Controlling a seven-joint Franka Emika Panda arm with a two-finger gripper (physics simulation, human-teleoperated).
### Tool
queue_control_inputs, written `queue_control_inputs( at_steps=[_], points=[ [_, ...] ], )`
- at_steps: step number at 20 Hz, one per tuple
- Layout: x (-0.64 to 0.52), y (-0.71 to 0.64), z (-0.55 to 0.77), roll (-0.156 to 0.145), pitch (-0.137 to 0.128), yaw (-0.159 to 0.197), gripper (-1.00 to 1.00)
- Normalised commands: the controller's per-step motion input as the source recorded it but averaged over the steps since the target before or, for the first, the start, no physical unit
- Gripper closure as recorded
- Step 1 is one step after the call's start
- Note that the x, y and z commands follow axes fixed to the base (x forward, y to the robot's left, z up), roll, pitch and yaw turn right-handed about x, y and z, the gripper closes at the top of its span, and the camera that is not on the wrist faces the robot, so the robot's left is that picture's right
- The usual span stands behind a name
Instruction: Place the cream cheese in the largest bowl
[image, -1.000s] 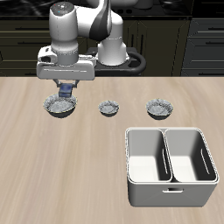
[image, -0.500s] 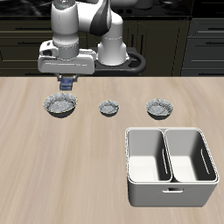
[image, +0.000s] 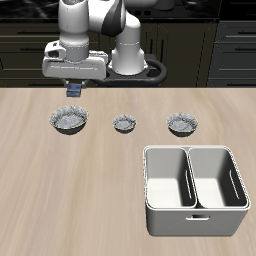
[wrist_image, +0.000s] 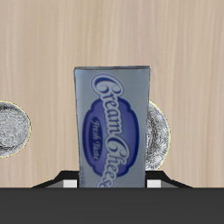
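Observation:
My gripper (image: 73, 88) is shut on the cream cheese (image: 73, 91), a small blue box, and holds it well above the table, over the back rim of the largest bowl (image: 68, 120). In the wrist view the cream cheese (wrist_image: 111, 127) stands upright between the fingertips (wrist_image: 66, 180). It hides most of the largest bowl (wrist_image: 160, 136) beneath it.
Two smaller speckled bowls stand in the same row: the smallest (image: 124, 123), also in the wrist view (wrist_image: 9, 129), and a mid-sized one (image: 182, 123). A white two-compartment bin (image: 195, 188) stands near the table's front edge.
My gripper has risen with the cream cheese in it, from just above the largest bowl to well above it, and drifted slightly back.

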Motion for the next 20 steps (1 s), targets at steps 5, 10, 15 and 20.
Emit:
queue_control_inputs(
  at_steps=[5, 10, 15, 20],
  points=[
    [0.04, -0.23, -0.07, -0.036, -0.002, -0.017, 1.0],
    [0.06, -0.16, -0.28, -0.035, 0.038, -0.01, 1.0],
    [0.02, -0.09, -0.38, -0.011, 0.065, -0.009, 1.0],
    [-0.07, 0.1, -0.29, 0.009, 0.038, 0.008, 1.0]
  ],
)
